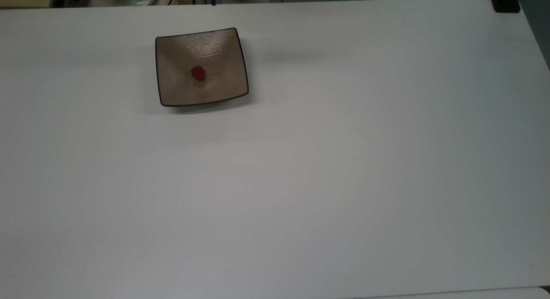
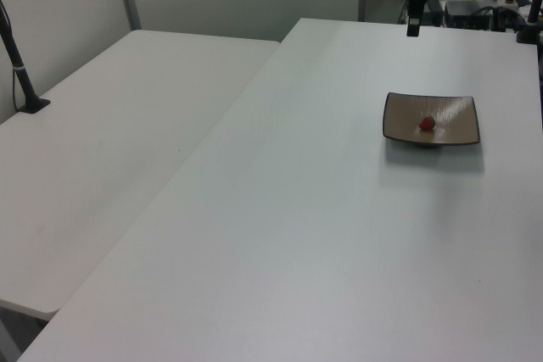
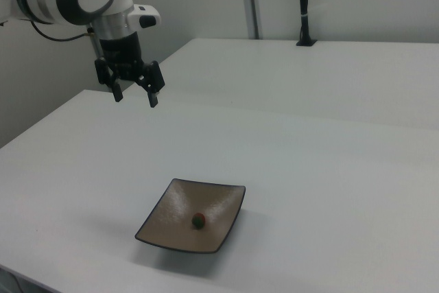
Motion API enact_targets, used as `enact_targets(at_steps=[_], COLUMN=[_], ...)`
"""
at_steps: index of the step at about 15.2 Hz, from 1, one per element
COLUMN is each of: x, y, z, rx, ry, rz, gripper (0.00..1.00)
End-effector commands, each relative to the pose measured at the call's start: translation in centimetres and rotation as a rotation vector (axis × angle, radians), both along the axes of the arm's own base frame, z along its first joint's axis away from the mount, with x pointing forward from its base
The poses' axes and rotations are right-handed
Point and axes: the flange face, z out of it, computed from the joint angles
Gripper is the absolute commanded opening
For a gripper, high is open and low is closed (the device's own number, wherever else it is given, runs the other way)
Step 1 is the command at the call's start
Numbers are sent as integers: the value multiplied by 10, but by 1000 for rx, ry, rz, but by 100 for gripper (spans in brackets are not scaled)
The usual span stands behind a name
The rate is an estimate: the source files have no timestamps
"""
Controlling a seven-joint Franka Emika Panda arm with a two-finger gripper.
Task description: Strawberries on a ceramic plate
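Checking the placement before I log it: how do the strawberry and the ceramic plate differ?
The strawberry is small, dark red and heart-shaped; the ceramic plate is far larger, square and glossy tan-brown with a thin dark rim. The strawberry lies in the plate's dished centre; the plate rests on the white table. Both sit clear of the raised claw.

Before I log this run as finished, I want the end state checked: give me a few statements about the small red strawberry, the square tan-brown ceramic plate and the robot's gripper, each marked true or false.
1. The small dark-red strawberry lies in the dished centre of the square tan-brown ceramic plate. True.
2. The two-finger gripper is clamped on the strawberry. False: its fingers are spread and empty, high above the table and apart from the plate.
3. The plate rests flat on the white table. True.
4. A second strawberry lies on the table beside the plate. False: the one strawberry is on the plate.
5. In the right view the gripper hangs directly over the plate. False: it is up towards the right view's left, off the plate.
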Motion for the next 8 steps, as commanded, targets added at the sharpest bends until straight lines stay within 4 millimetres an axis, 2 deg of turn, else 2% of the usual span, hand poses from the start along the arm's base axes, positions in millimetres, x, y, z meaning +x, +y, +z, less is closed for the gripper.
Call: enact_targets(at_steps=[1,8], x=[17,22], y=[18,21], z=[-2,-8], rx=[77,79], ry=[-87,-100], rz=[-7,-14], gripper=[100,100])
